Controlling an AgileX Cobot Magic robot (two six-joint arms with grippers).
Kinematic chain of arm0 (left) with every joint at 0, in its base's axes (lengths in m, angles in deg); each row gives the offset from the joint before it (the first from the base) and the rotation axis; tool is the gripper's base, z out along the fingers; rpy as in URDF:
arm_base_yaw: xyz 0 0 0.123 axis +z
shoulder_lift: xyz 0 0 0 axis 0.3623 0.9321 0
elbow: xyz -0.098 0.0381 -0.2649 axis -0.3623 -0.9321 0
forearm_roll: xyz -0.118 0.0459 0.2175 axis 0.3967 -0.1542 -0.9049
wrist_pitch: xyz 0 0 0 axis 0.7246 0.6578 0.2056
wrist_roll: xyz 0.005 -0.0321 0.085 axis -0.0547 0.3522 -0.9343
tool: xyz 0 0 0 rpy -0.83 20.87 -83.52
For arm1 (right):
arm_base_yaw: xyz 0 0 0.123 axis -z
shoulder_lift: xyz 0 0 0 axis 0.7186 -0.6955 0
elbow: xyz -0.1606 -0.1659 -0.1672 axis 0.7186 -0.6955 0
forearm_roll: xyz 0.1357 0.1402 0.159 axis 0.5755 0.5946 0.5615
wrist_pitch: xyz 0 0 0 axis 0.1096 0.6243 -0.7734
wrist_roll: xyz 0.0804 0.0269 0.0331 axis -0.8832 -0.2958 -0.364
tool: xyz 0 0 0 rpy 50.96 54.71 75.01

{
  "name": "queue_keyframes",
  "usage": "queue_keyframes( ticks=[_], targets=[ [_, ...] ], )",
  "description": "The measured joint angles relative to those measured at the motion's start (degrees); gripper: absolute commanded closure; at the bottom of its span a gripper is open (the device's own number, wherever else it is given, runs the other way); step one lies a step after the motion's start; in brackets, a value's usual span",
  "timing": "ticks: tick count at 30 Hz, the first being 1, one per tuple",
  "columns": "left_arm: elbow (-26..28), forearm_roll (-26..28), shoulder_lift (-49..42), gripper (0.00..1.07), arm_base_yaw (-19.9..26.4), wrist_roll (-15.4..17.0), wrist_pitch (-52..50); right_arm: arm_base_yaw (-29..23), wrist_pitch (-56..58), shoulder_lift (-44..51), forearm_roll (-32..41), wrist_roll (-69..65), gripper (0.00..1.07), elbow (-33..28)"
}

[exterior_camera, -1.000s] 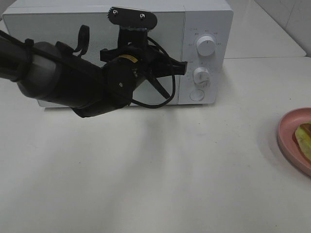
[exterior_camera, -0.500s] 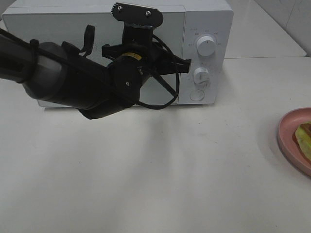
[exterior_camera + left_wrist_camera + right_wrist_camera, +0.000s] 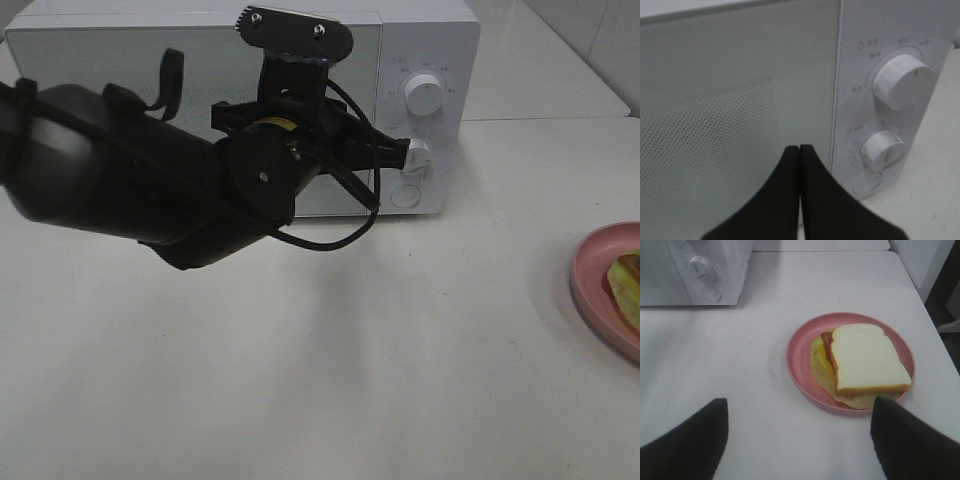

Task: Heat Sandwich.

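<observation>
My left gripper (image 3: 799,150), fingers pressed together, aims at the microwave (image 3: 420,40) door button; my right gripper (image 3: 799,412) waits spread above the sandwich (image 3: 865,360).

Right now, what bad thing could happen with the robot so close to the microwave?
The left gripper, shut, sits right by the microwave's control panel. It could bump the lower knob instead of pressing the round button, changing a setting and leaving the door shut. The sandwich rests loosely stacked on the pink plate, so its layers might slide apart when the open right gripper grabs it.
</observation>
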Motion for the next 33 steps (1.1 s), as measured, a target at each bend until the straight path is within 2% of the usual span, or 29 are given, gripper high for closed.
queue_keyframes(
  ticks=[3, 4, 6, 9, 11, 15, 17, 19, 20, 22, 23, 24, 25, 26, 27, 28, 29, 30, 31, 33],
  targets=[
    [-2.69, 0.23, -3.27, 1.07, 0.00, -0.57, 6.30, 0.00, 0.00, 0.00, 0.00, 0.00, 0.32, 0.00],
    [-3.61, 0.29, -4.93, 1.07, 0.00, -1.66, 9.74, 0.00, 0.00, 0.00, 0.00, 0.00, 0.32, 0.00],
    [-4.01, 0.29, -5.61, 1.07, 0.00, -2.29, 11.40, 0.00, 0.00, 0.00, 0.00, 0.00, 0.32, 0.00],
    [-4.76, 0.34, -8.48, 1.07, 0.11, -5.04, 19.31, 0.00, 0.00, 0.00, 0.00, 0.00, 0.32, 0.00],
    [-4.81, 0.34, -9.00, 1.07, 0.52, -5.27, 21.14, 0.00, 0.00, 0.00, 0.00, 0.00, 0.32, 0.00],
    [-4.81, 0.34, -10.60, 1.07, 4.13, -5.67, 33.86, 0.00, 0.00, 0.00, 0.00, 0.00, 0.32, 0.00],
    [-4.81, 0.29, -10.89, 1.07, 5.16, -5.67, 36.78, 0.00, 0.00, 0.00, 0.00, 0.00, 0.32, 0.00],
    [-4.81, -0.23, -11.97, 0.98, 8.25, -5.67, 44.06, 0.00, 0.00, 0.00, 0.00, 0.00, 0.32, 0.00],
    [-4.81, -0.23, -11.97, 0.98, 8.25, -5.67, 44.06, 0.00, 0.00, 0.00, 0.00, 0.00, 0.32, 0.00],
    [-4.81, -0.80, -12.83, 0.82, 9.85, -5.21, 48.41, 0.00, 0.00, 0.00, 0.00, 0.00, 0.32, 0.00],
    [-4.81, -1.78, -13.69, 0.53, 11.29, -4.13, 52.60, 0.00, 0.00, 0.00, 0.00, 0.00, 0.32, 0.00],
    [-4.81, -2.81, -14.27, 0.41, 12.09, -3.04, 54.95, 0.00, 0.00, 0.00, 0.00, 0.00, 0.32, 0.00],
    [-4.81, -2.81, -14.27, 0.41, 12.09, -3.04, 54.95, 0.00, 0.00, 0.00, 0.00, 0.00, 0.32, 0.00],
    [-4.81, -4.13, -14.73, 0.26, 12.83, -1.66, 57.24, 0.00, 0.00, 0.00, 0.00, 0.00, 0.32, 0.00],
    [-4.81, -7.56, -15.93, 0.05, 14.32, 2.01, 61.71, 0.00, 0.00, 0.00, 0.00, 0.00, 0.32, 0.00],
    [-4.81, -9.28, -16.67, 0.06, 14.95, 3.61, 63.60, 0.00, 0.00, 0.00, 0.00, 0.00, 0.32, 0.00],
    [-4.81, -9.28, -16.67, 0.06, 14.95, 3.61, 63.60, 0.00, 0.00, 0.00, 0.00, 0.00, 0.32, 0.00],
    [-4.81, -11.57, -17.42, 0.07, 15.70, 5.61, 65.95, 0.00, 0.00, 0.00, 0.00, 0.00, 0.32, 0.00],
    [-4.81, -15.87, -18.85, 0.07, 17.25, 9.17, 70.36, 0.00, 0.00, 0.00, 0.00, 0.00, 0.32, 0.00],
    [-4.81, -20.05, -20.28, 0.07, 18.85, 12.83, 74.71, 0.00, 0.00, 0.00, 0.00, 0.00, 0.32, 0.00]
  ],
)
